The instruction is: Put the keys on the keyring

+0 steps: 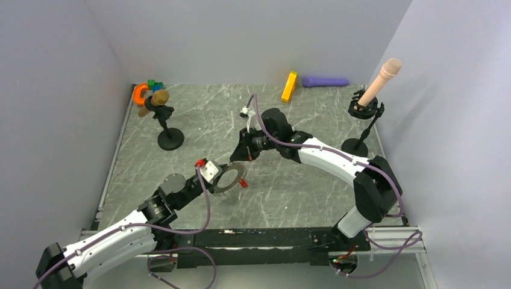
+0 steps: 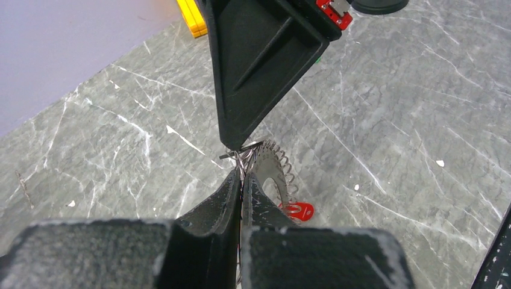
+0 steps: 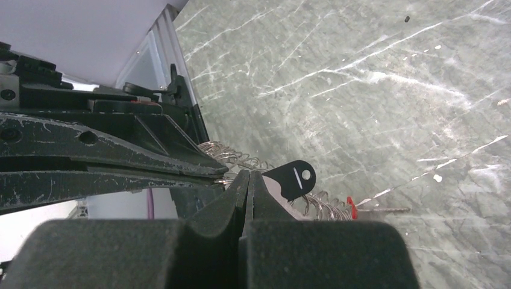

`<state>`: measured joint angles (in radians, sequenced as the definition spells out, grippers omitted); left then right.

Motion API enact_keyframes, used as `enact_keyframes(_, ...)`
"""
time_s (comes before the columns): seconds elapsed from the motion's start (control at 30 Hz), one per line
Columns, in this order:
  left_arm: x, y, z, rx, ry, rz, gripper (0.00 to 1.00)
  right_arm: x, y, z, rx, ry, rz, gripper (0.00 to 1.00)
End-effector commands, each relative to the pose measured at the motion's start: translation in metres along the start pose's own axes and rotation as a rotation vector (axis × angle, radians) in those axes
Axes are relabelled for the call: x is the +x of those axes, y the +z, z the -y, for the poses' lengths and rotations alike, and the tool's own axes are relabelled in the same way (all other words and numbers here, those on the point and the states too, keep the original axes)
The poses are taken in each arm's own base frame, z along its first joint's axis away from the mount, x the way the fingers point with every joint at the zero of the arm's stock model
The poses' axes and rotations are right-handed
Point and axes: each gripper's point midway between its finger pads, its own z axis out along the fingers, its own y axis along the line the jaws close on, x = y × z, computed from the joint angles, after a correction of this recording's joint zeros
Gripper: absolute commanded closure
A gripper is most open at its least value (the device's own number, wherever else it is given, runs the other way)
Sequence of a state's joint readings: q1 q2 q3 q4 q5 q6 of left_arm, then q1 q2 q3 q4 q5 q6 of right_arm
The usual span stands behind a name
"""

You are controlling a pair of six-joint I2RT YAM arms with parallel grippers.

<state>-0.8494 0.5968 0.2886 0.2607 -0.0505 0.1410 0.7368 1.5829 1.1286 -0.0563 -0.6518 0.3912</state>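
**Threading at the keyring, black key in hand**

We read this as the threading step itself. Our left gripper (image 2: 243, 182) is clenched on the keyring (image 2: 275, 167), with strands of the coil pinched between its pads, so the floppy loop is steadied over the bench (image 1: 301, 192). We cannot tell whether the loop's lower edge touches the bench.

Our right gripper (image 3: 248, 180) meets the keyring from the opposite side, with its tip at the coil just beside the left gripper's hold. Its jaws are pressed together. The black key (image 3: 293, 176) juts out right beside that tip, against the coil. We cannot tell whether the jaws pinch the key, a strand of the coil, or nothing.

The red key (image 2: 298, 211) sits at the keyring's rim, touching the coil, and we judge it already threaded. The green and blue toy blocks lie well apart from the keyring, off to its far left.

By our judgement one key is on and one is being worked. The next move calls for the left gripper to hold firm. Meanwhile the right gripper must ease the black key's hole along the coil with a small, exact motion, since the loop can flex away.
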Motion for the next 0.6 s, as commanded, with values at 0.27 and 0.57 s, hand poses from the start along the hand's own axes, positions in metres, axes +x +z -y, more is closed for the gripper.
enact_keyframes(0.27,-0.029,-0.001,-0.007,-0.014,-0.007,0.092,1.00,-0.052,-0.042,-0.014,-0.053,-0.147,0.110,0.43)
enact_keyframes(0.57,-0.054,0.025,-0.022,0.006,-0.098,0.023,1.00,-0.066,-0.096,-0.013,-0.147,-0.323,0.172,0.33)
